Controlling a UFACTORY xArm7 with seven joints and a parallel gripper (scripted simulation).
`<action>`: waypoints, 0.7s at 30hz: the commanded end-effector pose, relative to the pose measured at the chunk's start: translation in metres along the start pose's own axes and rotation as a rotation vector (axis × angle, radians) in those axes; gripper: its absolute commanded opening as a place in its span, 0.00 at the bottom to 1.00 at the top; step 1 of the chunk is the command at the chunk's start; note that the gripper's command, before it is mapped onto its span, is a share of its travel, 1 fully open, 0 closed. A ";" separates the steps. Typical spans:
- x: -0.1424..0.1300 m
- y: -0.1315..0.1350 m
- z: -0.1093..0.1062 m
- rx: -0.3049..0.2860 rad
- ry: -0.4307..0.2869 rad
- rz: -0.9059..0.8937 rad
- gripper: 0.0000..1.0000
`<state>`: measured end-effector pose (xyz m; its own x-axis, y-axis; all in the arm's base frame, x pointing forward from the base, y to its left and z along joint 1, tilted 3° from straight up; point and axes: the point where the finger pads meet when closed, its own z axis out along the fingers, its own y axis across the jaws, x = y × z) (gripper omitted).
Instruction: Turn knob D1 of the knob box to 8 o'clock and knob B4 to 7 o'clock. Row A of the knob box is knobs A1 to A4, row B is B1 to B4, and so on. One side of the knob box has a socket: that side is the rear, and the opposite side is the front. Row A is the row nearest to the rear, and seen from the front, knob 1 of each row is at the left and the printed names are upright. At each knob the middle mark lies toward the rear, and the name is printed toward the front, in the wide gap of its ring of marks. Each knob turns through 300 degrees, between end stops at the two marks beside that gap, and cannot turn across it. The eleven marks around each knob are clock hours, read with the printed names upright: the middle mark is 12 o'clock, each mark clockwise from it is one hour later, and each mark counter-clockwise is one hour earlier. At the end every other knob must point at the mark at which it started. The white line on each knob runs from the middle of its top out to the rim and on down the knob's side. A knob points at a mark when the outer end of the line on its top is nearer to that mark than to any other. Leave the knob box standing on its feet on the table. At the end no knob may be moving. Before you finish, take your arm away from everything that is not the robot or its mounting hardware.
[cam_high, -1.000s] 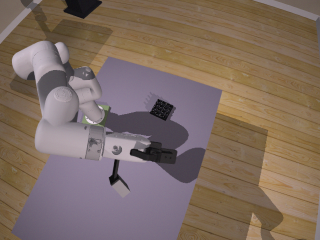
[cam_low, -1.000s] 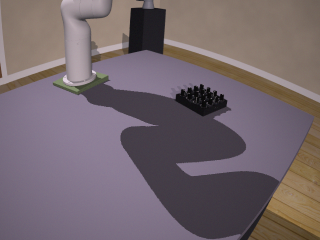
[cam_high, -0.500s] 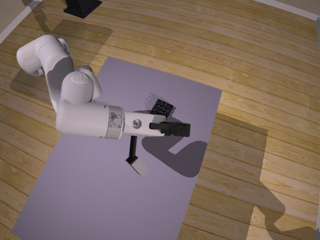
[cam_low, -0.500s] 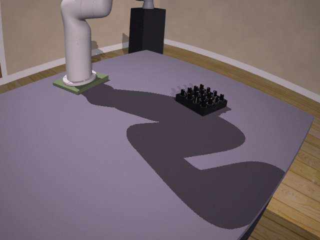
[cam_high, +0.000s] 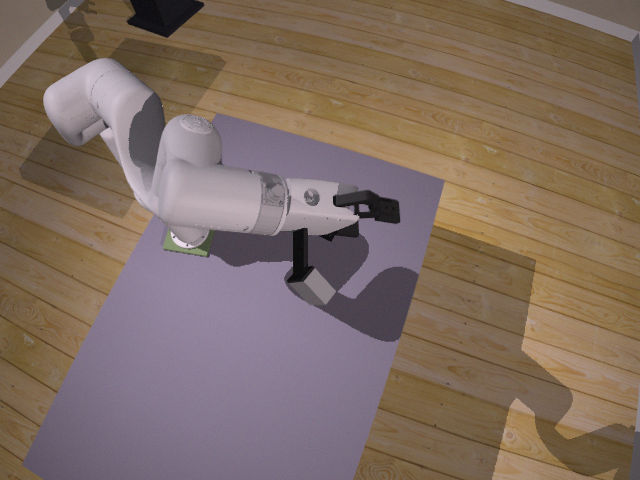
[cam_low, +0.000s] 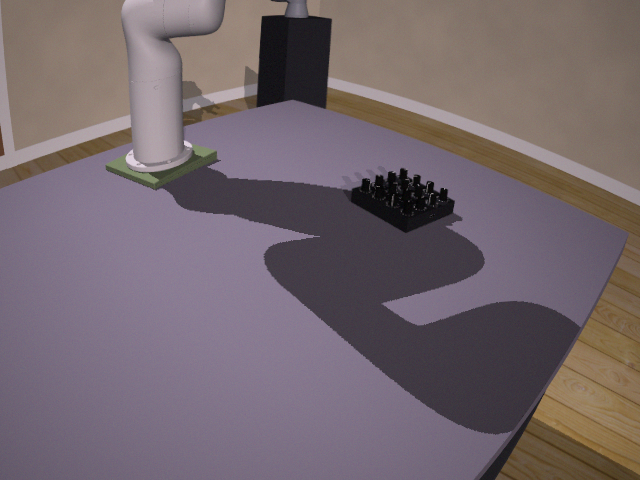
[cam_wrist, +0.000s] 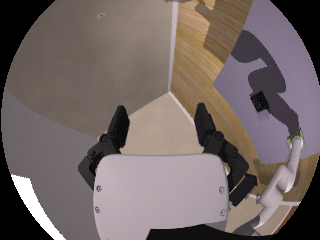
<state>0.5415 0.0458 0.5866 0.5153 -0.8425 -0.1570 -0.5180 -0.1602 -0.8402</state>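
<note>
The black knob box (cam_low: 382, 213) (cam_wrist: 259, 101) stands flat on the table, its several black knobs upright. In the exterior view a small socket (cam_low: 432, 215) shows on its right-hand near side. The knobs' white lines, ring marks and printed names are too small and dark to read. In the top view the arm hides the box. My gripper (cam_high: 368, 221) (cam_wrist: 161, 112) is open and empty, high above the table and away from the box. In the wrist view it points toward the walls, with the box far off to the right.
The purple table top (cam_high: 206, 361) (cam_low: 155, 310) (cam_wrist: 240, 130) carries the arm's green base plate (cam_high: 199, 251) (cam_low: 155, 181). The arm's shadow crosses the table beside the box. A grey-white block on a black bracket (cam_high: 316, 285) juts from the arm. A black pedestal (cam_low: 293, 62) stands beyond the table.
</note>
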 end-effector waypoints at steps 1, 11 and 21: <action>-0.031 0.004 0.018 -0.029 -0.028 -0.062 1.00; -0.082 0.027 0.056 -0.102 -0.072 -0.190 1.00; -0.099 0.037 0.069 -0.129 -0.087 -0.234 1.00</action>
<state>0.5175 0.1593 0.5335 0.6866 -0.7268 -0.0190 -0.4603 -0.4144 -0.7851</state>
